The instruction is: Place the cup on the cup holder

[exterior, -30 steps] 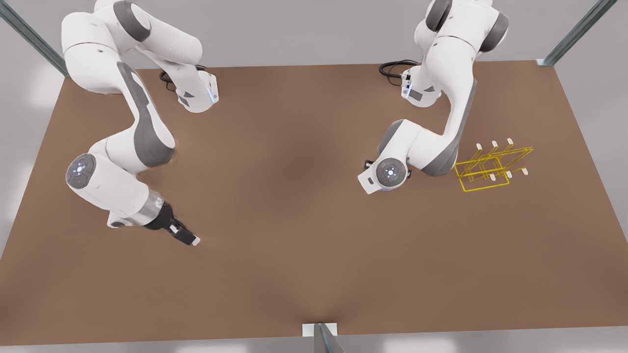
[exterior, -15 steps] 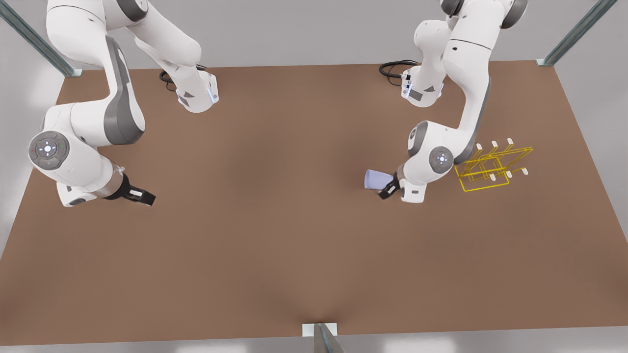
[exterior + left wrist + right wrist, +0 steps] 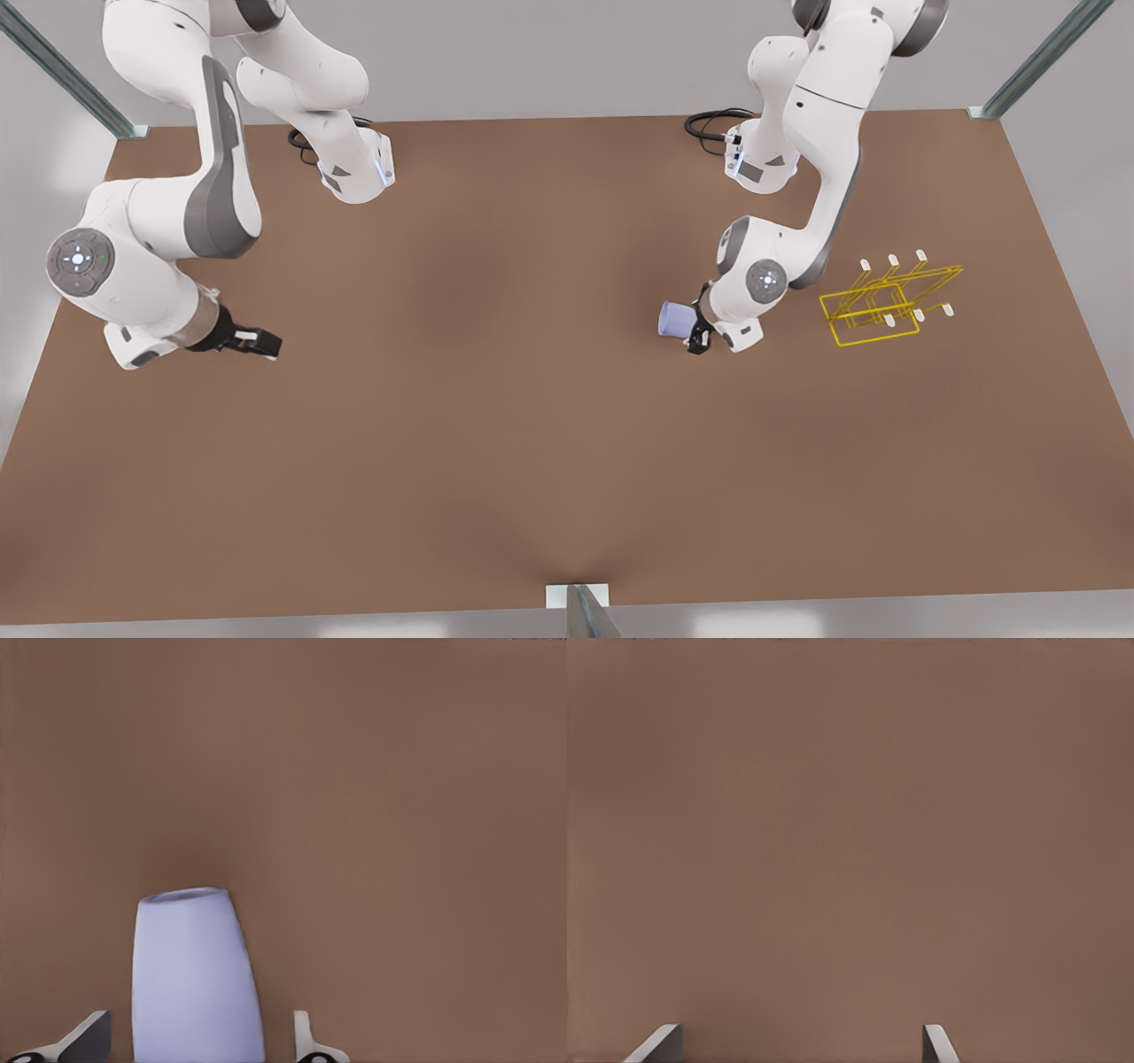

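Since half a second ago left gripper point(image 3: 694, 330) shifted toward 9 o'clock, jaws wide astride cup point(image 3: 675, 319) on table point(image 3: 496, 425), long axis toward 9, right gripper point(image 3: 257, 341) wide, waiting, cup holder point(image 3: 886, 301) at 3 o'clock.

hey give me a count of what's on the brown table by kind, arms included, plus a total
Cups: 1, the cup
Cup holders: 1, the cup holder
Robot arms: 2, left end effector at the cup, right end effector waiting
Total: 4
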{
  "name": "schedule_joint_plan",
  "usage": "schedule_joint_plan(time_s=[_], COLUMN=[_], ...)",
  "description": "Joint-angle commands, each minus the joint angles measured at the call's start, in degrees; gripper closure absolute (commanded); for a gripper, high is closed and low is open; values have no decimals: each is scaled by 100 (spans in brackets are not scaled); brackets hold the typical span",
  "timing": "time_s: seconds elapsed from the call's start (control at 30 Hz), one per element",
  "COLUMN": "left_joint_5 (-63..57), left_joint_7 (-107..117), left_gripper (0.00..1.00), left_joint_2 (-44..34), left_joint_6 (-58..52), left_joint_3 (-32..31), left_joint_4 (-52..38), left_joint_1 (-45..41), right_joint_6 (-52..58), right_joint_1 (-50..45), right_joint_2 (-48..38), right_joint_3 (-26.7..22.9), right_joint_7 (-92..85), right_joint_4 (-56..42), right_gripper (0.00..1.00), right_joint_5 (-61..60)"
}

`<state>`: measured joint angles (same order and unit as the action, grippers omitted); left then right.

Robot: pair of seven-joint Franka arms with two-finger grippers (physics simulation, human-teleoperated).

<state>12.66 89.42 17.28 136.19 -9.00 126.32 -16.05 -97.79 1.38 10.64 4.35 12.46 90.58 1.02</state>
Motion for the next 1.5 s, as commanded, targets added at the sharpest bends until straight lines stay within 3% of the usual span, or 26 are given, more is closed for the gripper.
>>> schedule_joint_plan(time_s=[0.0, 0.53, 1.0, 1.07, 1.17, 1.3, 1.33, 1.4, 1.47], left_joint_5=[-114, -352, -361, -343, -343, -334, -308, -343, -343], left_joint_7=[1588, -1365, -1489, -1471, -1471, -1524, -1436, -1253, -821], left_gripper=[0, 0, 0, 41, 40, 37, 37, 37, 37], left_joint_2=[4, 408, 882, 847, 812, 671, 917, 970, 970], left_joint_6=[-224, -356, 13, -57, -101, -1057, -2209, -3334, -3555], left_joint_3=[4, -23, -23, -23, -23, -5, 47, 100, 100], left_joint_4=[-2, -134, -143, -169, -178, -792, -1750, -2919, -3509], left_joint_1=[-3, -12, -65, -65, -65, -38, -38, 6, 6], right_joint_6=[49, 102, 67, 67, 67, 58, 58, 58, 58], right_joint_1=[-24, -6, -24, -24, -24, -24, -15, -15, -15], right_joint_2=[43, 78, 87, 87, 87, 87, 87, 87, 87], right_joint_3=[5, 5, 5, 5, 5, 5, 5, 5, 5], right_joint_7=[-1035, -1044, -1018, -1018, -1018, -1018, -1026, -1018, -1027], right_joint_4=[-67, -58, -76, -76, -76, -76, -76, -76, -76], right_gripper=[0, 0, 0, 0, 0, 0, 0, 0, 0], right_joint_5=[-31, -14, -5, -5, -5, 4, 4, 4, 4])
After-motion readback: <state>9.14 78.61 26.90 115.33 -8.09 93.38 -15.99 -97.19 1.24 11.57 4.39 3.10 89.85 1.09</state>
